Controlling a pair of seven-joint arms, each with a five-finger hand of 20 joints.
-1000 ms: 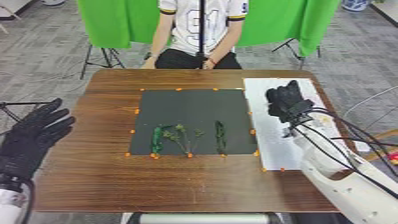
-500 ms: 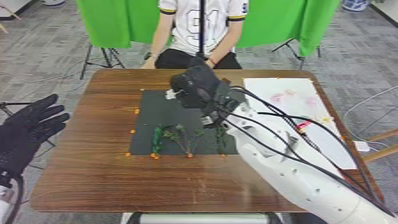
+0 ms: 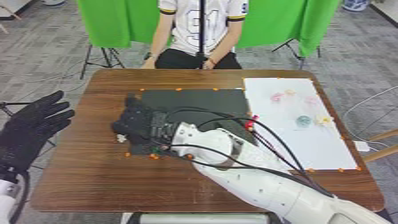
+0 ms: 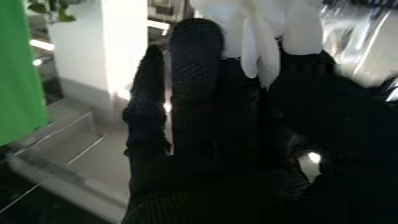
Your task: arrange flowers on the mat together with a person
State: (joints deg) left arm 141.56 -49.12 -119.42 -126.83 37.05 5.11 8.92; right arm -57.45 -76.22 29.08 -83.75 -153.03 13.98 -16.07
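Note:
In the head view my right hand [image 3: 138,122] is over the left part of the dark mat [image 3: 204,100], with a white flower [image 3: 122,138] at its edge beyond the mat's left side. White petals [image 4: 258,30] stand at the fingertips of my right hand [image 4: 213,125] in the right wrist view, pinched between thumb and fingers. A bit of green stem [image 3: 160,150] shows under the right wrist; the hand and arm cover the other greenery. My left hand [image 3: 34,122] stays off the table's left edge, fingers straight and spread.
A white sheet [image 3: 293,145] on the right of the brown table [image 3: 98,175] bears pink flowers [image 3: 277,96], a teal flower [image 3: 304,121] and a yellow flower [image 3: 325,120]. Orange markers line the mat and the sheet. My right arm crosses the table's front right.
My right hand has swung left from the white sheet across the mat, carrying the white flower, and has come nearer the robot. My left hand has shifted only slightly.

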